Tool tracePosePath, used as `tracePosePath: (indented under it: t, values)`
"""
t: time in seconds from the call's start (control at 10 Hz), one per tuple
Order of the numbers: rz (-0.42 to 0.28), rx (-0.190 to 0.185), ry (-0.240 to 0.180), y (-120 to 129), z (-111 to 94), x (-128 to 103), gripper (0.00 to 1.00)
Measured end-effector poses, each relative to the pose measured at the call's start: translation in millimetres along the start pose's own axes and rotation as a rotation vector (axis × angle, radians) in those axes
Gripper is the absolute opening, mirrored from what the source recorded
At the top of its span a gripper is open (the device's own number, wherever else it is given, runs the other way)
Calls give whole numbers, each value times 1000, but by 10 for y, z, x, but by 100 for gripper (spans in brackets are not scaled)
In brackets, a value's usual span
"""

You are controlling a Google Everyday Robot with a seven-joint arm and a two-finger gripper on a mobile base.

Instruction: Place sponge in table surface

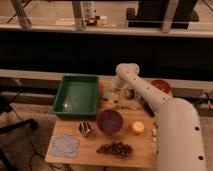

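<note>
The sponge (107,95) is a small light-blue block lying on the tan wooden table surface (135,145), just right of the green tray. My gripper (116,94) hangs down from the white wrist (125,74) at the table's far middle, right beside the sponge. I cannot tell whether it touches the sponge. The white arm (175,130) reaches in from the lower right and hides the table's right side.
A green plastic tray (77,95) stands at the back left. A purple bowl (109,121), a metal cup (85,129), a yellow-orange object (137,128), dark grapes (116,148) and a blue-grey cloth (66,145) lie in front. An orange-red bowl (161,86) is at the back right.
</note>
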Motion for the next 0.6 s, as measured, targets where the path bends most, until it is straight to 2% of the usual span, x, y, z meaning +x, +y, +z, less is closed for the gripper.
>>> tracePosePath:
  t: [0.6]
  values:
    - [21, -48, 13, -9, 214, 106, 80]
